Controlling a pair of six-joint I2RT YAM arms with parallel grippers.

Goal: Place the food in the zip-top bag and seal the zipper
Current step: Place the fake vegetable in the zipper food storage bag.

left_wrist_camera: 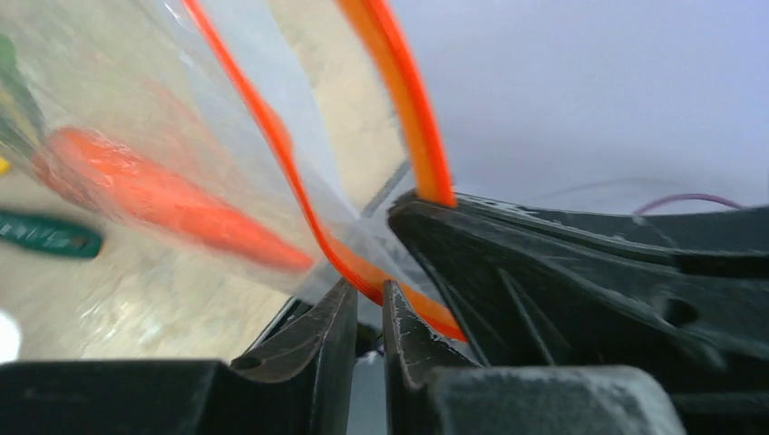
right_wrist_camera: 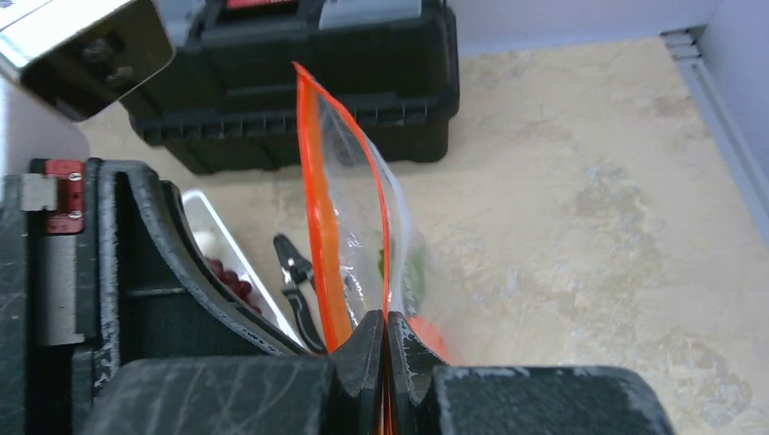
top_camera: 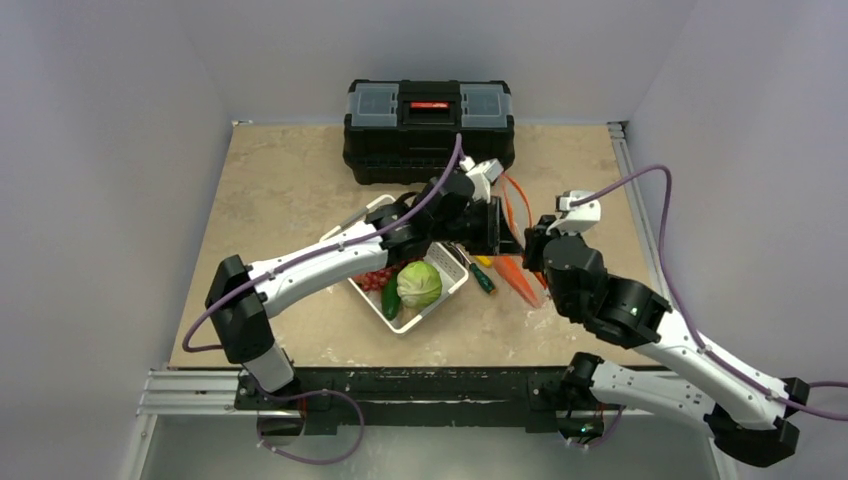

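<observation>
The clear zip-top bag point(right_wrist_camera: 363, 208) is held upright between both grippers, right of the white basket point(top_camera: 432, 305). My right gripper point(right_wrist_camera: 385, 317) is shut on the bag's mouth edge, pinching its orange-red zipper point(right_wrist_camera: 313, 181). The left gripper point(left_wrist_camera: 367, 285) has its jaws almost together, with the zipper point(left_wrist_camera: 413, 109) running across the narrow gap at their tips. An orange carrot point(left_wrist_camera: 172, 204) lies inside the bag. Pale green cabbage point(top_camera: 420, 285), dark red grapes point(top_camera: 375, 278) and a green cucumber point(top_camera: 390, 303) sit in the basket.
A black toolbox point(top_camera: 430, 125) stands at the back, just behind the bag. A green-handled screwdriver point(top_camera: 484, 281) lies on the table between basket and bag. Black pruning shears point(right_wrist_camera: 295, 272) lie beside the basket.
</observation>
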